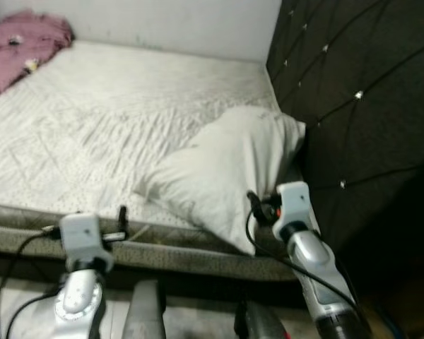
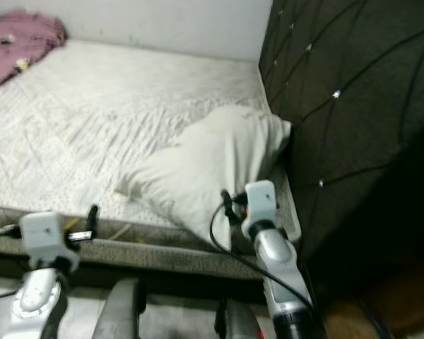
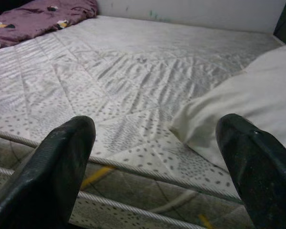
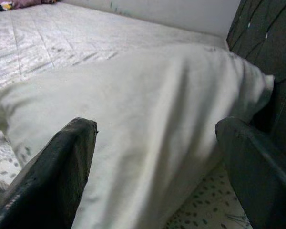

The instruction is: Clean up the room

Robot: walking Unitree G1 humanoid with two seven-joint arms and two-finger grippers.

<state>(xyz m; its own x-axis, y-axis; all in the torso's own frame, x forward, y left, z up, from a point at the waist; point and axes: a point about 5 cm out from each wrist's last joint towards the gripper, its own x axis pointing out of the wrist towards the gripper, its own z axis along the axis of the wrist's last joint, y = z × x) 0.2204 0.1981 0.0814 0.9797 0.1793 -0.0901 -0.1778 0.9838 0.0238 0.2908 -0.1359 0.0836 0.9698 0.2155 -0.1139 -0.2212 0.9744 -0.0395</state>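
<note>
right claw point(image 4: 155, 162) spread; pillow point(image 1: 226, 173) long axis toward headboard point(image 1: 353, 106)

From the head we look forward and down across the white quilted bed point(image 1: 113, 120). Both eye views share the plump white pillow point(image 2: 212, 169) beside the dark tufted headboard point(image 1: 353, 92). Each wrist view looks low along its fingers, close to that pillow.
</note>
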